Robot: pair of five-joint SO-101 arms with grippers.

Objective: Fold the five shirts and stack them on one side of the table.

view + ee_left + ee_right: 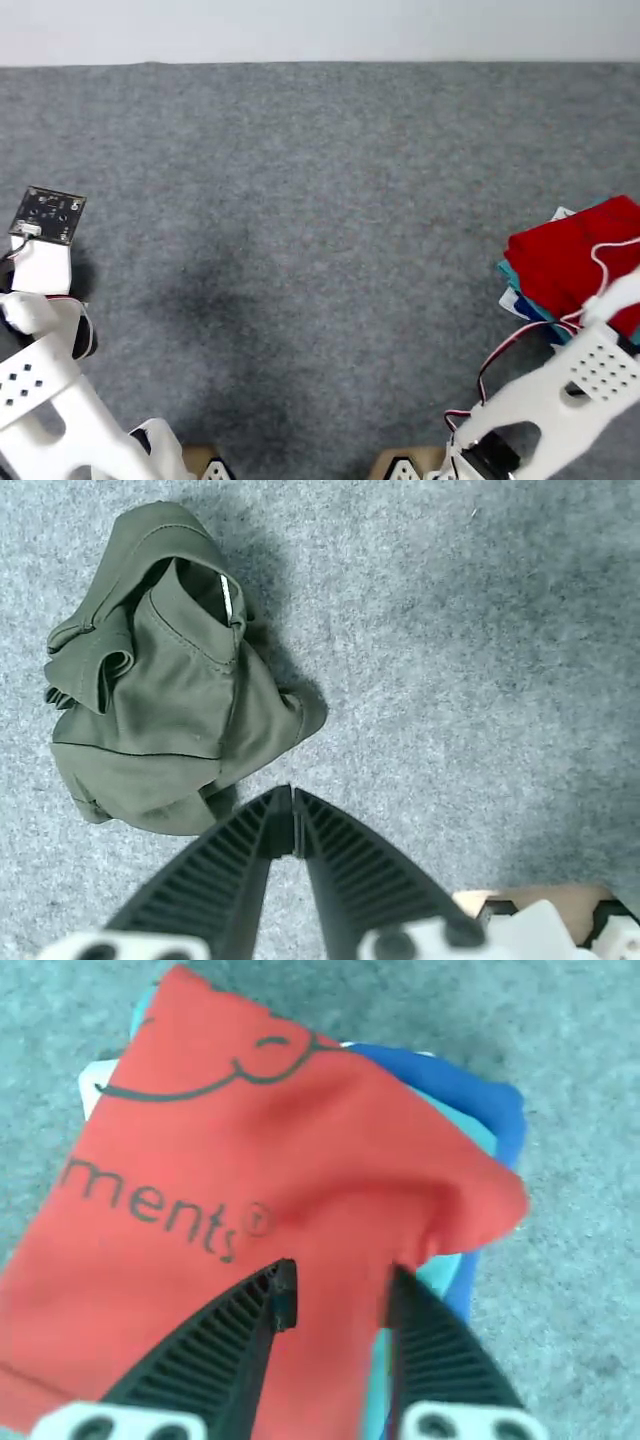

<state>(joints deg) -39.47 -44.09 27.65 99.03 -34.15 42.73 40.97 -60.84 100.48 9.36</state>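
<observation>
Four colours show in the stack (527, 300) on the right side of the desk (320, 200): red shirt (250, 1160) on top, then teal, blue and a white sliver below. Right tool (340, 1295) sits low over the red shirt w/ jaws part-way apart, red cloth under and btw them; nothing looks pinched. The fifth item, the olive shirt (160, 690), lies crumpled in a heap on the grey desk just beyond the left tool (292, 825), whose jaws meet tip to tip w/ nothing in them.

Handling, prob.: the olive shirt is light and limp w/ no stiffness, and will sag and drag on the felt-like top rather than slide. Best hold looks like a hem or the collar edge, one layer thick, not the bunched middle. It needs spreading flat first.

Room: a broad stretch of grey desk lies btw the arms, good for folding. Can't tell how near the desk's rim the stack lies, so the last shirt should go down square on top.
</observation>
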